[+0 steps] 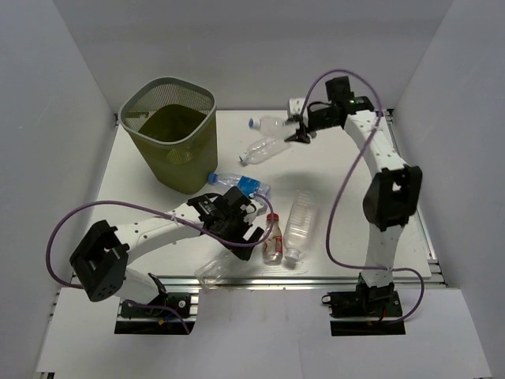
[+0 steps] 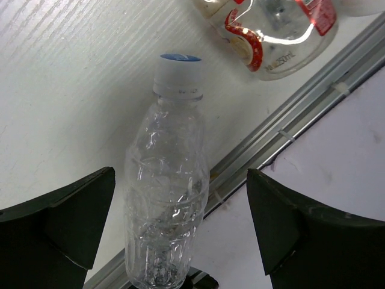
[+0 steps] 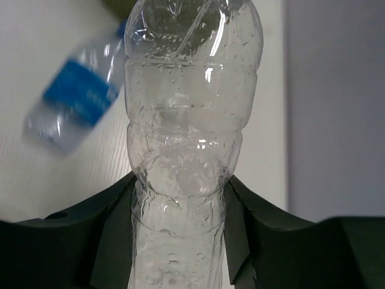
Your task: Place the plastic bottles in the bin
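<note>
Left end effector [image 1: 243, 230] stands wide open and empty; a white-capped bottle [image 2: 167, 198] shows between its fingers, lying by the worktop's [image 1: 308, 170] near rail. Beyond lie a red-capped bottle [image 1: 273, 237] and a blue-labelled bottle [image 1: 241, 184]. Farther back, the right end effector [image 3: 180, 241] clamps a clear bottle [image 3: 189, 108]. The bin [image 1: 189, 154] stands far left.

Bright even light, blurred blue-labelled bottle [image 3: 75, 105]
</note>
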